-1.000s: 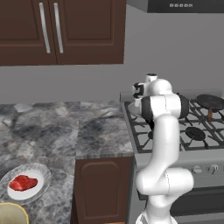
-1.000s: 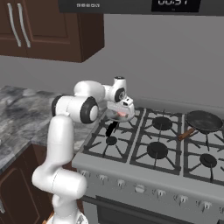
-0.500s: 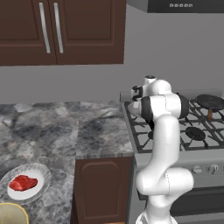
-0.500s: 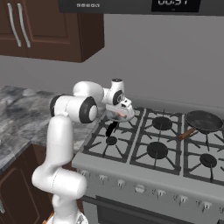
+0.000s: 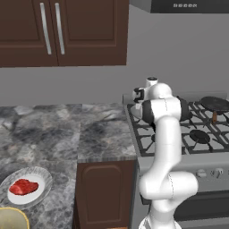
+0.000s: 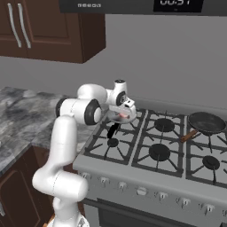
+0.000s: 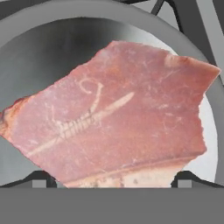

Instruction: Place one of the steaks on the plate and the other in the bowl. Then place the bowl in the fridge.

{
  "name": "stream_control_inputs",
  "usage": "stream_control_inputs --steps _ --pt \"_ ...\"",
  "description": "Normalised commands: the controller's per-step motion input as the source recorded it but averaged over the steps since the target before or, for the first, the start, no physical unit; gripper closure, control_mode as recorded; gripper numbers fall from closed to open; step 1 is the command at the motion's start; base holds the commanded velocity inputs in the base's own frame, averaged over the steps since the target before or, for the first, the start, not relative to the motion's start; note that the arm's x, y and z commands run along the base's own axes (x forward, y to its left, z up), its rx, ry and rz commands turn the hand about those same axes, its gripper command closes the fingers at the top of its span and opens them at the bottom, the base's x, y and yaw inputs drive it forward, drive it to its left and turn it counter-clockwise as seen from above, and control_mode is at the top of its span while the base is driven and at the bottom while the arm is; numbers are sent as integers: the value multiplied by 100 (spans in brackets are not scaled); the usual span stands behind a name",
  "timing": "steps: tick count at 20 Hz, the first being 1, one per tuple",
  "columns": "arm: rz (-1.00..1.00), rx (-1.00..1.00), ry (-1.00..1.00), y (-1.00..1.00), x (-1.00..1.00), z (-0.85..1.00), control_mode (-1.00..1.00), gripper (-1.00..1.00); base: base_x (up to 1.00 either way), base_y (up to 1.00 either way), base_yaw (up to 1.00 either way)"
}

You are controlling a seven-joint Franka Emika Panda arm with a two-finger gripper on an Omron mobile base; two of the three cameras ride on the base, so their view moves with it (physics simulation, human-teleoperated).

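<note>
With the claw [image 7: 112, 181] spread over the second steak [image 7: 109, 113], a close is judged next, then the bowl [image 5: 11, 219].

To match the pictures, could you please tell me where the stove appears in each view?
Left base view: stove at right, behind the arm.
Right base view: across the lower right.
Hand view: grate bars, top right.
Shared landmark: black pan on its back burner.

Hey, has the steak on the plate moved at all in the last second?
No. In the left base view the steak lies on the same spot of the plate, left of the dark cabinet door under the counter, as before.
</note>
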Motion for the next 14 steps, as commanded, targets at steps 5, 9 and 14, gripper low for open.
stream_control_inputs --steps 5,9,14 --pt "3 0 0 -2 13 -6 -100 -100 0 0 0" --pt "3 0 0 0 1 0 -100 100 0 0 0" --pt "0 0 0 0 0 0 -100 100 0 0 0"
